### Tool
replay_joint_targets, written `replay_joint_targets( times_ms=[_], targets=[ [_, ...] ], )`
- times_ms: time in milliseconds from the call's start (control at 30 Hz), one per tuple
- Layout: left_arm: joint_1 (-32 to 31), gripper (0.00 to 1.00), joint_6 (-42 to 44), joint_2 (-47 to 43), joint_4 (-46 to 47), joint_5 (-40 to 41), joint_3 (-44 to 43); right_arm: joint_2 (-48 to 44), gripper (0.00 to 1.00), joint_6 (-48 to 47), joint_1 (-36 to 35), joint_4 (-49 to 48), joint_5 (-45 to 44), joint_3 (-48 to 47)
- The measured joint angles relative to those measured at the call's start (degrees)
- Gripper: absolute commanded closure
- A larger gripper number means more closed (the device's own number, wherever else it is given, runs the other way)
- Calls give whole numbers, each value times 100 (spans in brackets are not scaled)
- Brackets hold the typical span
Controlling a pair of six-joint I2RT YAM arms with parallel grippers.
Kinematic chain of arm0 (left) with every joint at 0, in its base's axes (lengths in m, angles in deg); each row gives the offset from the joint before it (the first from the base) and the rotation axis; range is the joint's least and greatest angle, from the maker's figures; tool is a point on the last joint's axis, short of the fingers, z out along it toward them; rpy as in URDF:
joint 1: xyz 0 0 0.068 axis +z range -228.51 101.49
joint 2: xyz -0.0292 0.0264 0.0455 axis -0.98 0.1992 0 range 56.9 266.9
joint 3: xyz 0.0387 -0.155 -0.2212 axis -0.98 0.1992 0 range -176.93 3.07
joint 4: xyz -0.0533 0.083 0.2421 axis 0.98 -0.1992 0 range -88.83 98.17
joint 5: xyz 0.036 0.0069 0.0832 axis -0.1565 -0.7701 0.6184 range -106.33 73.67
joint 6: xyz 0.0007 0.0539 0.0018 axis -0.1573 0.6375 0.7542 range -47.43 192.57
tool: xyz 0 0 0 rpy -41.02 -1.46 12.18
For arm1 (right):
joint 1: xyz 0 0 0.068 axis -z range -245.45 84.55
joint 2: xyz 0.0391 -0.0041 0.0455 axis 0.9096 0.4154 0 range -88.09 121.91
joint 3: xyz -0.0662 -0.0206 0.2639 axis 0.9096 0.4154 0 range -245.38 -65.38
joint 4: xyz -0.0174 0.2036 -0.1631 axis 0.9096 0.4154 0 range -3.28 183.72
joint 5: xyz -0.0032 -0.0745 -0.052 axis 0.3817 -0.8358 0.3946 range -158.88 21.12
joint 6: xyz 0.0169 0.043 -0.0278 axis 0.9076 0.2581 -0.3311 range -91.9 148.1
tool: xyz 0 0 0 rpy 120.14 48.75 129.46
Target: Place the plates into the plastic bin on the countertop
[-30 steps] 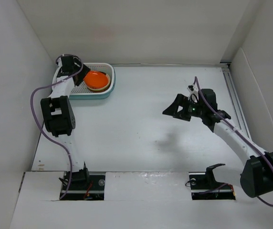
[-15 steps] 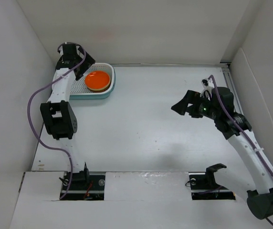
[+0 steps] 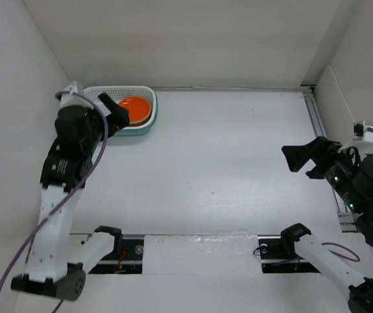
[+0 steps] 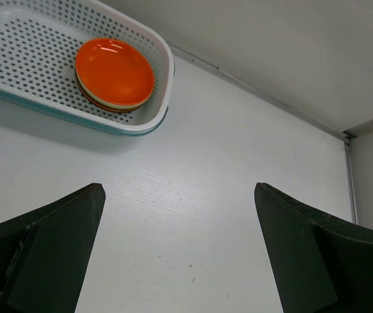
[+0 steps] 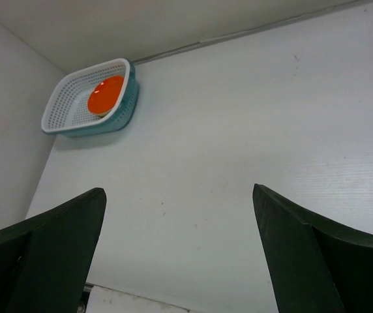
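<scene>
left gripper (image 4: 179,195) drawn back from plastic bin (image 4: 43,104), released, empty, near it | right gripper (image 5: 179,195) drawn farther back, released, empty, well apart from bin | plates (image 4: 115,70) stacked inside bin, orange on top

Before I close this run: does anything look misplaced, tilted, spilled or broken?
Nothing stands out. The plates sit neatly stacked, orange on top, at one end of the plastic bin. The left gripper and the right gripper are open and empty.

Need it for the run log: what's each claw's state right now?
Left claw: open, holding nothing.
Right claw: open, holding nothing.
</scene>
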Motion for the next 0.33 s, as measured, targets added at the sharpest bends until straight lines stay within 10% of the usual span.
replay_joint_targets(
  times_ms=[333],
  targets=[
    [44,0,201,-3126,-260,98,1773,-205,0,-144,-35,859,-358,-415]
  ],
)
